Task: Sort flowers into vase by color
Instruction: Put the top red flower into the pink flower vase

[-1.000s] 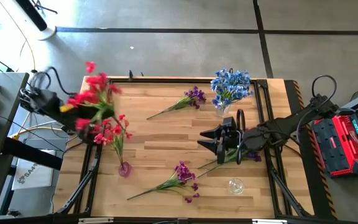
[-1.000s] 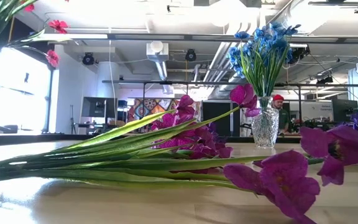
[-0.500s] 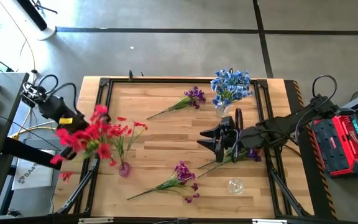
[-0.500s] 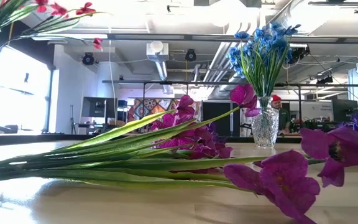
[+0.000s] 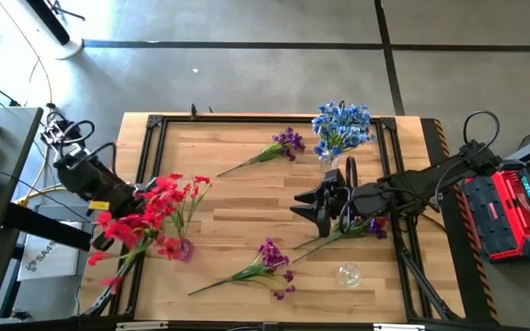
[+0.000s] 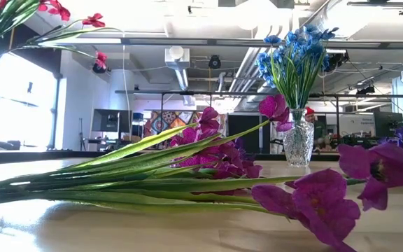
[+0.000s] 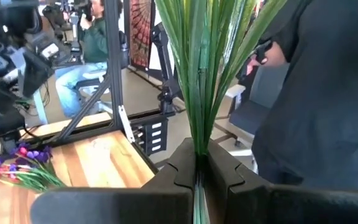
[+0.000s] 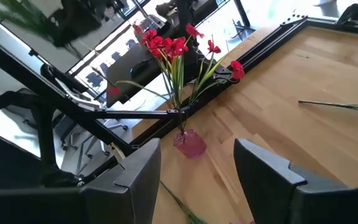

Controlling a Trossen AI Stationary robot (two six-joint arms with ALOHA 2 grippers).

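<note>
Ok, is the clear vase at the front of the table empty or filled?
Empty. The clear vase holds no stems in the high view; a purple spray lies on the table beside it.

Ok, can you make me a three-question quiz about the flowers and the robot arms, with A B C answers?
1. Where are the blue flowers?
A. lying flat on the table
B. standing in a clear vase
C. in the left gripper

2. How many purple sprays lie on the table?
A. one
B. three
C. five

3. What is the left gripper doing?
A. hanging open
B. holding the vase
C. shut on green stems

Answers: 1 B, the blooms rise from the glass vase. 2 B, the high view shows three. 3 C, its fingers pinch the stems.
</note>
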